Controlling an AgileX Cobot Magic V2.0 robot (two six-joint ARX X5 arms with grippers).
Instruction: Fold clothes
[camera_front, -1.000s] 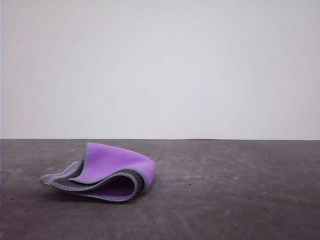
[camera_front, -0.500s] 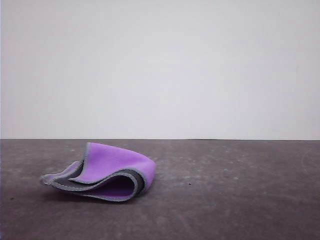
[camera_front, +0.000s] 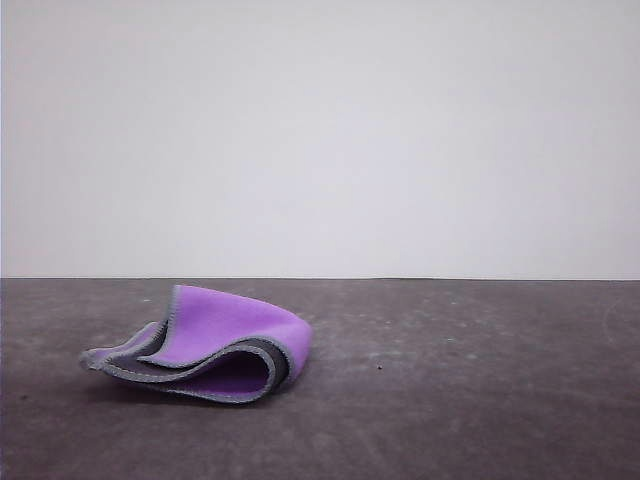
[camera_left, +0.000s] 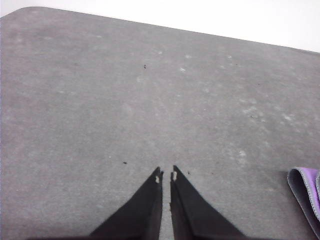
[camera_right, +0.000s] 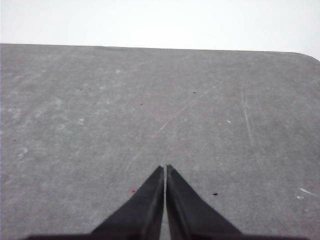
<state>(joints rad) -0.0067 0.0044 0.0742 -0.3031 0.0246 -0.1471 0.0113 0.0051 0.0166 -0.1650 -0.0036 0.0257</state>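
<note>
cloth (camera_front: 215, 345): lies on the table (camera_front: 470, 400), left of centre in the front view; loosely doubled over, purple face up, dark grey layers and light stitched edging showing at the open end; rounded fold bulges, not flat
cloth edge (camera_left: 306, 192): a corner of it shows in the left wrist view, off to one side of the fingers, apart from them
left gripper (camera_left: 166, 175): tips nearly together, thin gap only, holding nothing, above bare table
right gripper (camera_right: 165, 169): fingers pressed together, holding nothing, over bare table, no cloth near it
step: looks like a pause between folds or just after one; neither arm engaged with the cloth
progress: folded at least once but puffy, judged unfinished or needing flattening
next move: left arm is closer; would need to spread its fingers, reach the free edge, pinch all layers there
risk: grabbing one layer only would undo the fold
</note>
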